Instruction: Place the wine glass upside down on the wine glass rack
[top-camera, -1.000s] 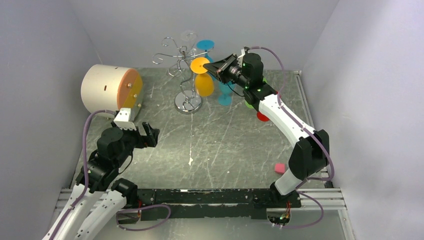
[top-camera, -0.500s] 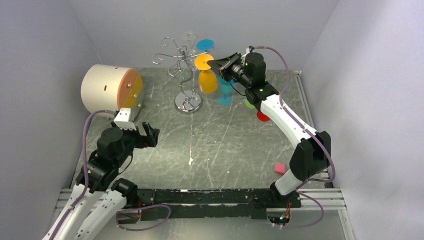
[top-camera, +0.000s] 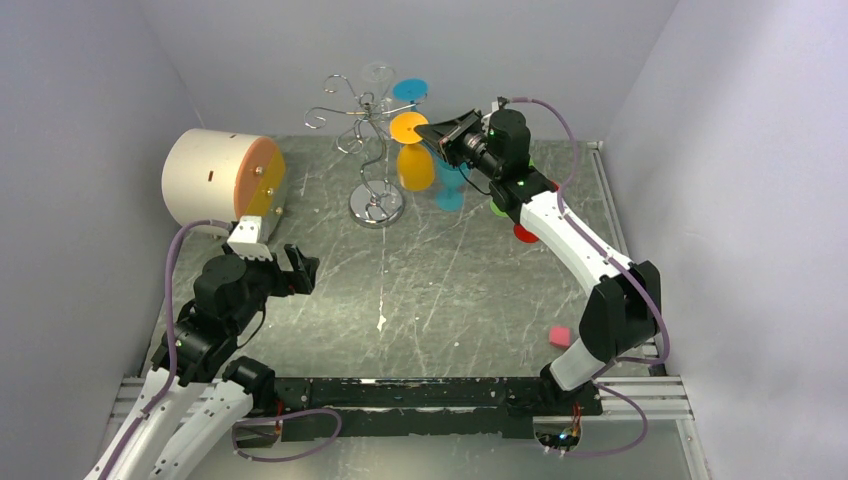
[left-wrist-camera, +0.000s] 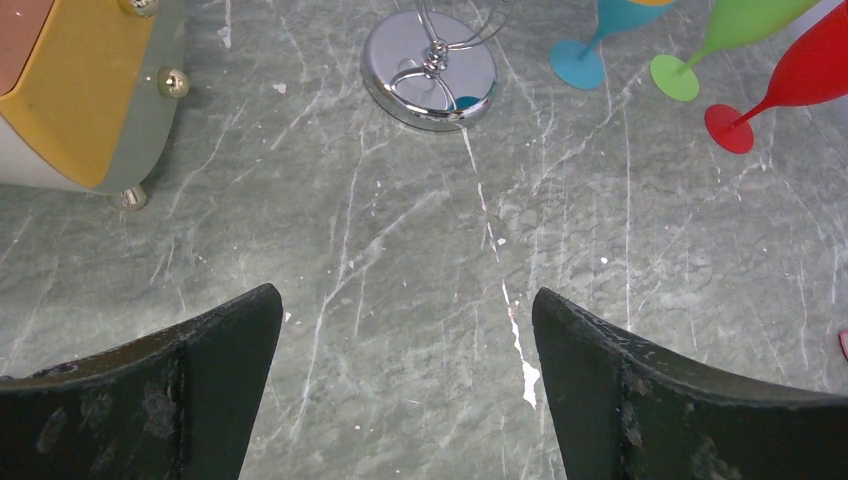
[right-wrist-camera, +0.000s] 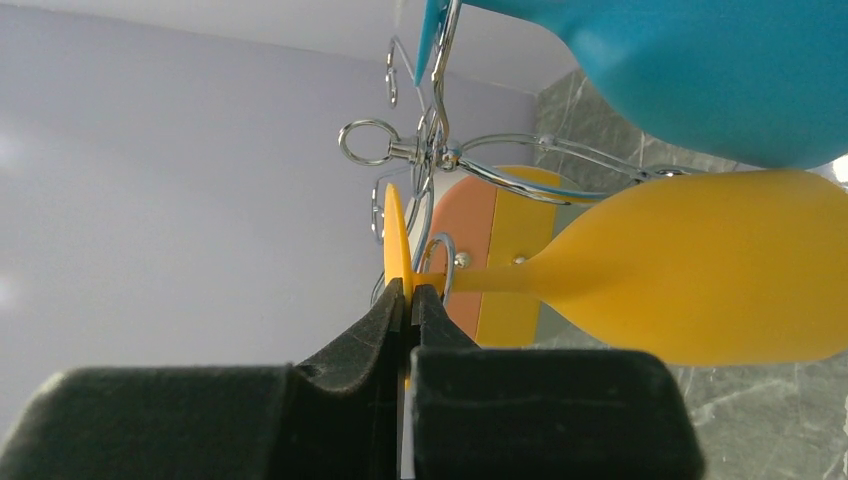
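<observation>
At the far end of the grey marbled table (top-camera: 440, 290): tall silver wire wine glass rack (top-camera: 377, 206), twisted stem, round chrome base.
Yellow plastic wine glass (right-wrist-camera: 640, 270): held high against the rack's right-hand curled arms, stem just beside a wire loop; seated or not, cannot tell.
Axis: near vertical, round foot up, bowl hanging down.
Right gripper (right-wrist-camera: 408, 295): fingers pinching the rim of the foot.
Left gripper (left-wrist-camera: 405, 310): spread wide, empty, high over the table.
Progress: inversion and lift apparently done; probably left, hooking the foot and letting go.
</observation>
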